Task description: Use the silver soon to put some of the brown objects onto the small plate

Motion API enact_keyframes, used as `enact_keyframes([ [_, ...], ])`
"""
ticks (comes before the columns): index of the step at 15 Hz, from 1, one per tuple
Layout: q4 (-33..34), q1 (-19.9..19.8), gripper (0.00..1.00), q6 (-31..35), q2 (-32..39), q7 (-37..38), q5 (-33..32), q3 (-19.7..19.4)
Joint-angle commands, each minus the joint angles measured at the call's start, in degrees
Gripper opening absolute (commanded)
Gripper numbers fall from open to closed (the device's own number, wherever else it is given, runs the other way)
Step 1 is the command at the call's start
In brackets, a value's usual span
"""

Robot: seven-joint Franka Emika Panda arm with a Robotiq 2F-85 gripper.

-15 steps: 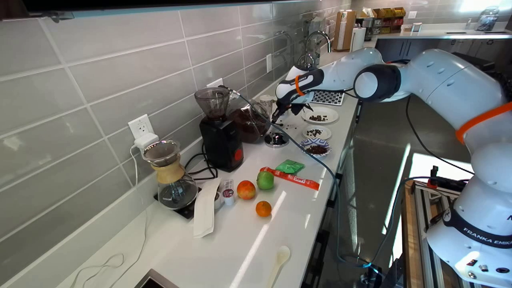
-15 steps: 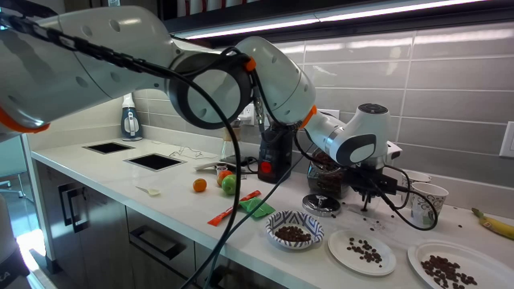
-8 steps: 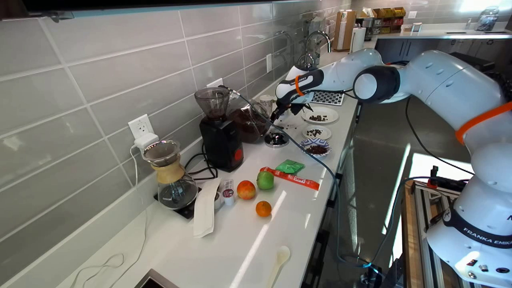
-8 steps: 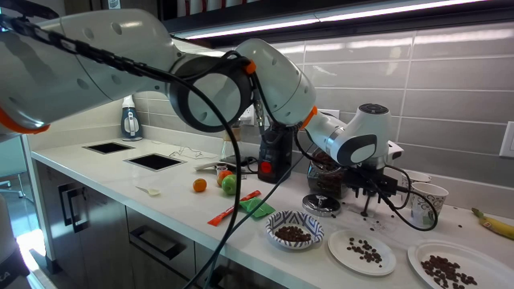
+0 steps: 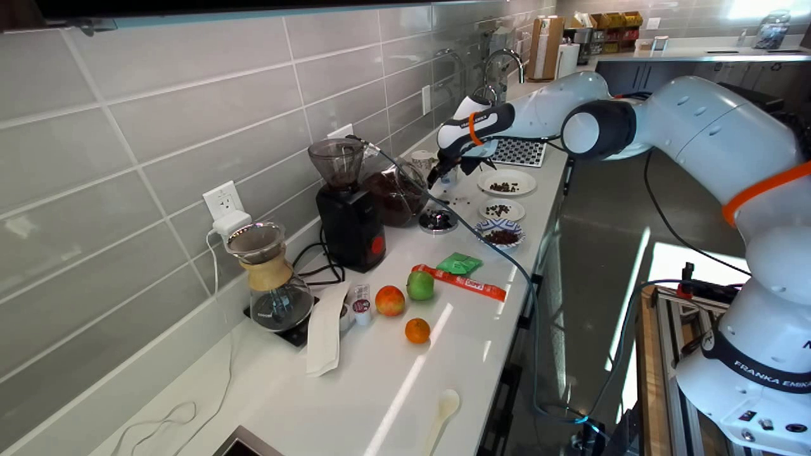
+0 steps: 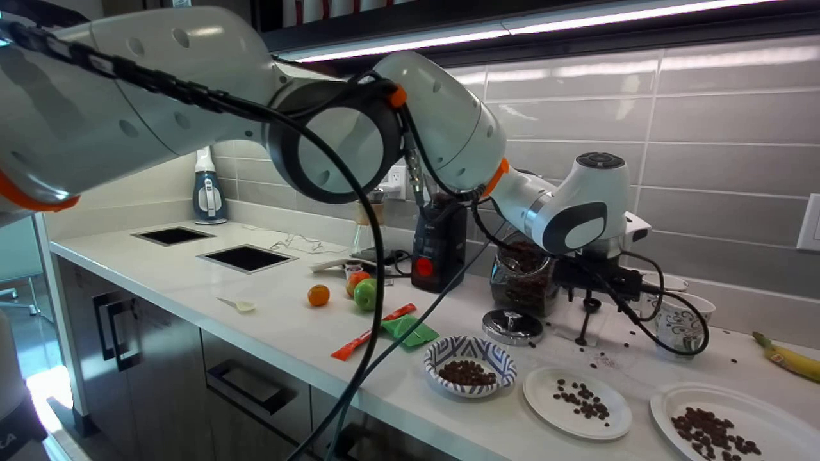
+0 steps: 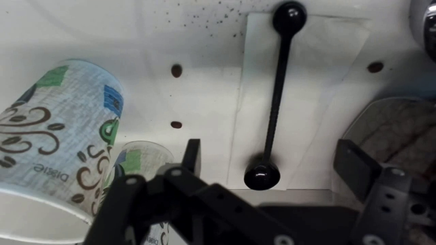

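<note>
pincer: spread wide, holding nothing. black double-ended spoon: on white sheet. small plate: bears brown beans.

Glossy grey wall tiles rise above the back edge of the white table, and a strip light glows beneath the dark shelf. Dark cabinets stand under the table's front edge. In an exterior view, bright patches of light lie on the grey floor, and a pale counter tops dark cupboards by the far wall.
</note>
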Motion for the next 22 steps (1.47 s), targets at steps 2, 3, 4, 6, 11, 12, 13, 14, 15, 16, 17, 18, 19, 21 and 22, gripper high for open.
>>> enact_keyframes([
  [2, -2.6, -0.1, 1.0, -0.5, -2.9, -0.3, -0.7, -0.9],
  [3, -3.2, -0.1, 1.0, -0.8, -3.7, -0.4, -0.9, -1.1],
  [4, -4.0, -0.2, 1.0, -0.3, -4.4, -0.6, -0.8, -1.1],
  [6, -6.0, -0.5, 1.0, -0.7, -6.4, -1.2, -0.5, -0.8],
  [11, -9.9, -1.2, 1.0, -4.1, -10.4, -1.6, -0.5, -1.0],
  [12, -10.7, -0.5, 1.0, -4.6, -11.1, 0.0, -1.5, -2.5],
  [13, -11.5, -0.1, 1.0, -6.1, -12.0, 0.5, -2.2, -3.5],
  [14, -12.3, 0.3, 1.0, -6.6, -12.7, 1.0, -2.7, -4.5],
  [15, -13.2, 0.5, 1.0, -7.7, -13.5, 1.1, -3.1, -5.2],
  [16, -14.3, 0.6, 1.0, -8.5, -14.4, 1.1, -3.3, -5.8],
  [17, -15.2, 0.6, 1.0, -9.0, -15.2, 1.0, -3.5, -6.2],
  [18, -16.2, 0.5, 1.0, -10.1, -16.1, 0.7, -3.6, -6.5],
  [19, -17.3, 0.4, 1.0, -10.7, -16.9, 0.5, -3.7, -6.7],
  [21, -19.4, 0.4, 1.0, -11.6, -18.6, 0.5, -3.8, -7.2],
  [22, -20.2, 1.1, 1.0, -10.9, -19.1, 2.3, -4.2, -8.3],
])
